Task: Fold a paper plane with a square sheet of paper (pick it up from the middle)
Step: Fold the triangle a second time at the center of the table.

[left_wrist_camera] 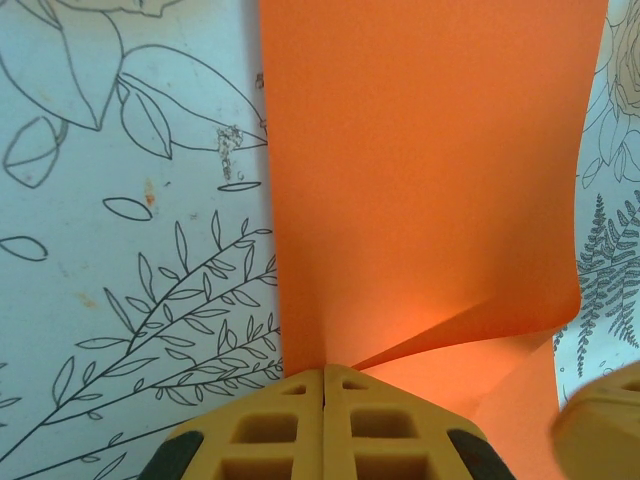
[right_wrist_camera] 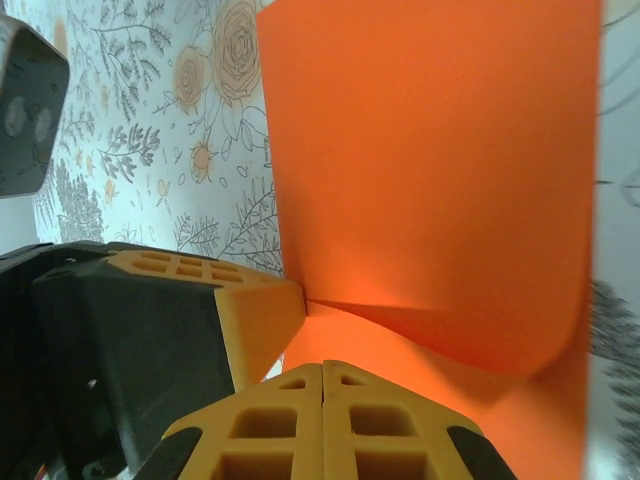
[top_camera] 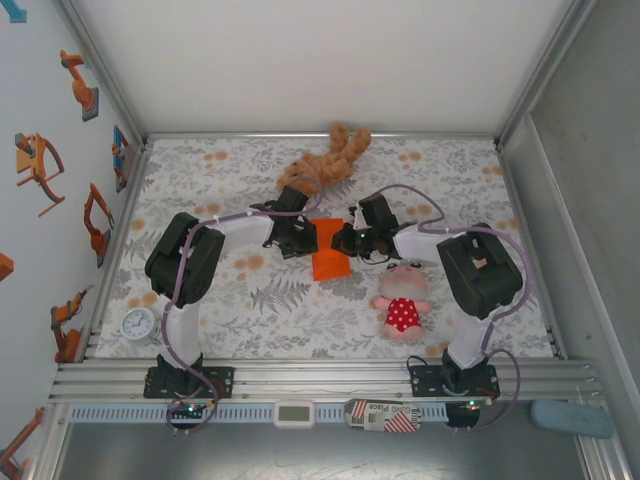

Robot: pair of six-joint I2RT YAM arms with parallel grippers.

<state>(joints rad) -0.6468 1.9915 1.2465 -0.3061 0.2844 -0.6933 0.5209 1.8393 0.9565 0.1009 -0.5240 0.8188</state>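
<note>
1. The square sheet of paper (top_camera: 330, 252) is at the centre of the top view, between the 2 grippers. It looks partly raised off the floral table cover (top_camera: 300, 310).
2. The left gripper (left_wrist_camera: 324, 378) is clenched on the sheet at the bottom of its wrist view. The right gripper (right_wrist_camera: 322, 372) is shut but empty above the sheet, just beside the left one.
3. To fold well, I judge that both grippers should grip firmly and carry the raised flap over evenly, so the edges meet before any crease is pressed.
4. The flap curls toward the lower right of both wrist views, and a buckle there could skew the crease.
5. I cannot tell whether a crease already exists. The wrist views cut off the sheet's upper edge.
</note>
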